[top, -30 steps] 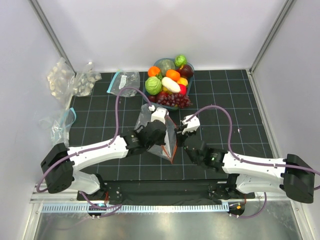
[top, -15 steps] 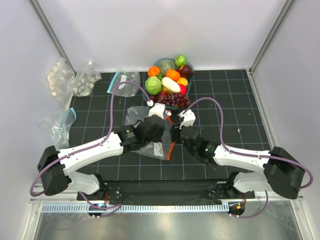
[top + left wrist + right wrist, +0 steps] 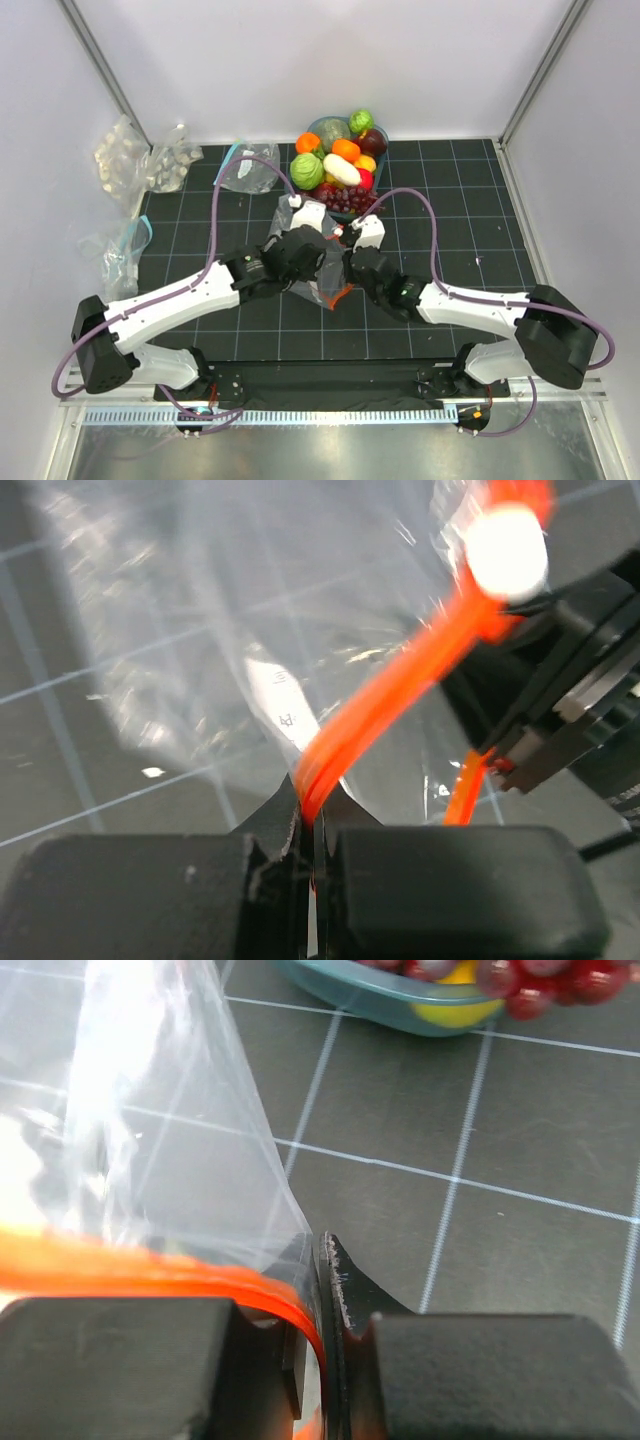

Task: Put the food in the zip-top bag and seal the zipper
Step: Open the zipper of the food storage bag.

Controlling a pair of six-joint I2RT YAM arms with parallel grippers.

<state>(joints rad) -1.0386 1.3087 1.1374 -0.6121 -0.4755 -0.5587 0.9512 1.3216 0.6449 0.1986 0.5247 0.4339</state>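
Zip-top bag (image 3: pixel 318 287) sits mid-table between the two arms, just near of the food bowl, partly lifted off the mat by its mouth. Left gripper (image 3: pixel 312 825) is clamped tight on the zipper (image 3: pixel 395 685). Right gripper (image 3: pixel 322 1260) is likewise pinched closed on the orange strip, at the bag's corner. The two grip points sit close together on the strip. My read is that this step is opening the mouth, with no loading started. To do it well, each jaw should hold one lip only, then pull apart slowly across the strip, not along it. In the left wrist view the strip looks doubled going into the jaws, so I can't tell whether it has one lip or both; if both, regrip before pulling. Keep the mouth facing the right arm and leave the bag body resting on the mat so the film doesn't twist. The bag looks empty, with grid lines visible straight through the film in both wrist views. All the food (image 3: pixel 338 165) is heaped in the teal bowl (image 3: pixel 350 998), with grapes (image 3: pixel 346 201) at the near rim closest to the bag. Teal-strip bags (image 3: pixel 248 166) lie off to the left, uninvolved.
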